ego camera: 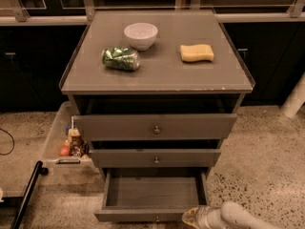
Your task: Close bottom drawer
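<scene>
Hand [194,217] sits at the right end of the bottom drawer's front panel, low against the picture's lower edge, with its pale arm [243,218] trailing off to the right. It is partly open, but I cannot tell whether it already touches the panel or only lies just beside it.

The bottom drawer [152,194] is pulled well out of the desk, its shallow box empty and its front panel nearest the camera.

As I judge it, the step in hand is the push. It would go best with the hand pressed flat on the front panel nearer the knob [157,219] than the corner. A shove at one end could skew the box on its runners and jam it. The push should run straight toward the desk, steady and level, until the front lines up under the middle drawer [156,157].

Behind the bottom drawer, the middle drawer and the top drawer [156,127] each stand slightly out. Left of the bottom drawer a clear bin [57,128] holds small bottles whose labels I cannot read.

Farther back, the desk top [162,78] carries a green crumpled can [120,58], a white bowl [141,35] and a yellow sponge [197,52].

The hand's underside is cut off, and the runners are hidden.
</scene>
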Motion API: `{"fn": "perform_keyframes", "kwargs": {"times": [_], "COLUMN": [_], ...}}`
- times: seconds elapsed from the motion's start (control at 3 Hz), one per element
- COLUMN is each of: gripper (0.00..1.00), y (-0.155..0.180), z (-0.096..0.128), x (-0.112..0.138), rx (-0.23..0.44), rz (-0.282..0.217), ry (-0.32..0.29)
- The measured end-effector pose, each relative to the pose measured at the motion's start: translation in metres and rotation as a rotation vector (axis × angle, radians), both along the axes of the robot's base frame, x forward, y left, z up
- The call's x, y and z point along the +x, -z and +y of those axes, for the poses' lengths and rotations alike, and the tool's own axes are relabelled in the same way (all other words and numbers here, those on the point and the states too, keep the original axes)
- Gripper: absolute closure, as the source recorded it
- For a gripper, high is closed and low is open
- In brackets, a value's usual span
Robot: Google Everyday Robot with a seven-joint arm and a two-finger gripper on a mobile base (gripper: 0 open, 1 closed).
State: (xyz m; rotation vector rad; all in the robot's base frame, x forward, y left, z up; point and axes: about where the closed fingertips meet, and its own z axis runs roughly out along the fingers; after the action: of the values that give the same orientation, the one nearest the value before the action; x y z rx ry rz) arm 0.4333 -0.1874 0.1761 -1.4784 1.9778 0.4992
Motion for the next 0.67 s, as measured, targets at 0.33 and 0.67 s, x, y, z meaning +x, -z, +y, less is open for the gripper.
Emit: {"fn": "perform_keyframes", "kwargs": {"times": [0.33,0.67], "gripper": [0.34,0.11], "y": [0.0,0.001], "z": [0.0,0.0], "x": [0.0,0.012], "rx": [0.0,0.032], "rz": [0.0,-0.004], "ry": [0.0,0.001]}}
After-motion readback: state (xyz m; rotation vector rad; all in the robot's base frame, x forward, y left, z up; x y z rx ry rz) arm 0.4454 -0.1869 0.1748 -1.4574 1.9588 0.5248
